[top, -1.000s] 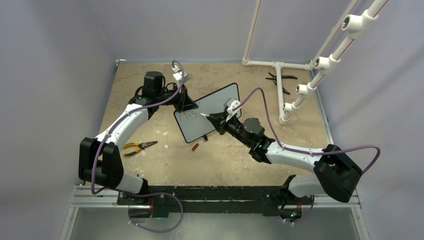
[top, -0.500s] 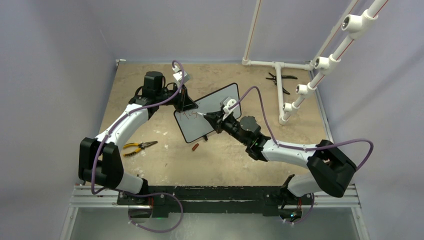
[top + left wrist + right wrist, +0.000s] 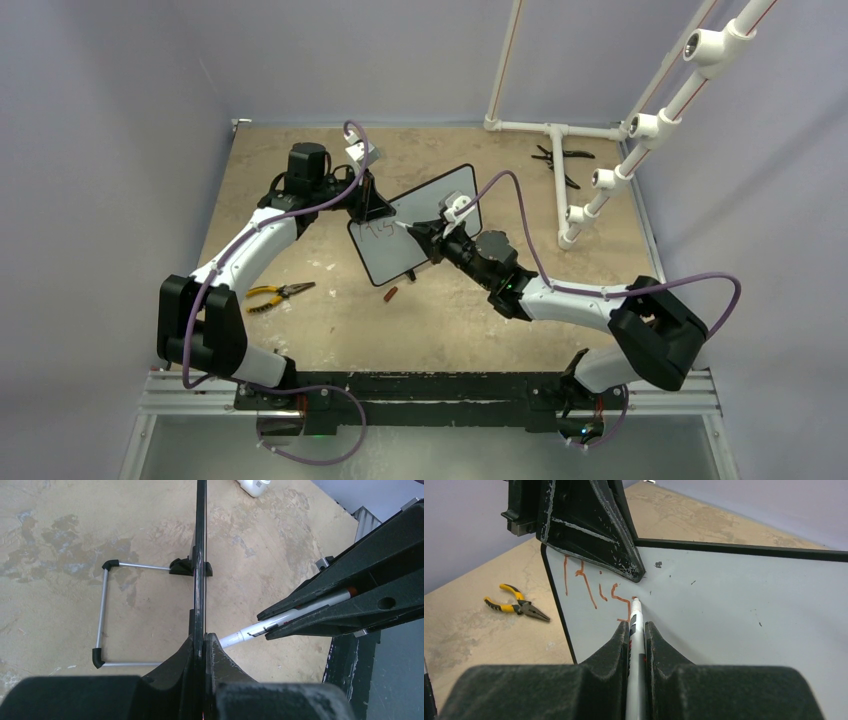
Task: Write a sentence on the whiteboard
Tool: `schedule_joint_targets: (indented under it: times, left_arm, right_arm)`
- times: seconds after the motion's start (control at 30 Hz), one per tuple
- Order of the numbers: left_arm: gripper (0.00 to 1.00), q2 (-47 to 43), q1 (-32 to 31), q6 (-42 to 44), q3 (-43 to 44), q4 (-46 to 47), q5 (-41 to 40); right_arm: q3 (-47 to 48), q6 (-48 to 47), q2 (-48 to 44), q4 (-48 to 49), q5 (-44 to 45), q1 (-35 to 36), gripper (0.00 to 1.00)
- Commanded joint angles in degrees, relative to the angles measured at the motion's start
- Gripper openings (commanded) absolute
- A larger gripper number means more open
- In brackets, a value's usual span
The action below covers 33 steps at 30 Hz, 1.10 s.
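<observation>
Well, my left claw point(image 3: 200, 641) pinches the top edge of the whiteboard point(image 3: 734, 595) standing on the table point(image 3: 450, 330); my right claw point(image 3: 636, 627) clamps a marker point(image 3: 636, 611), tip on the board. The sentence point(image 3: 591, 587) reads only "This", in red; my left claw hides the surface above it.

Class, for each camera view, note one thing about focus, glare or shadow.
Top view: even light, soft shadows, writing too small to read. Left wrist view: near end of the left gripper blurred, marker sharp. Right wrist view: whiteboard free of glare, writing crisp, right gripper soft in the foreground.
</observation>
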Motion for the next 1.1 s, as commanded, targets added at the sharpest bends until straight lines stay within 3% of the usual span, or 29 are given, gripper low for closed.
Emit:
schedule_joint_targets:
  times: [0.0,0.5,1.07]
  left_arm:
    - [0.00,0.83,-1.17,1.58,-0.31,-3.73,0.96]
    - [0.00,0.56,-1.17,1.58,-0.31,-3.72,0.95]
    - [0.00,0.39,-1.17,1.58,-0.32,-3.72,0.95]
  right_arm:
    - [1.63,0.25,-0.25,1.01,4.50,-0.14,0.00]
    - [1.54,0.79,-2.49,2.44,5.30,-0.19,0.00]
    - [4.49,0.28,0.46,2.33,-1.32,-0.19,0.00]
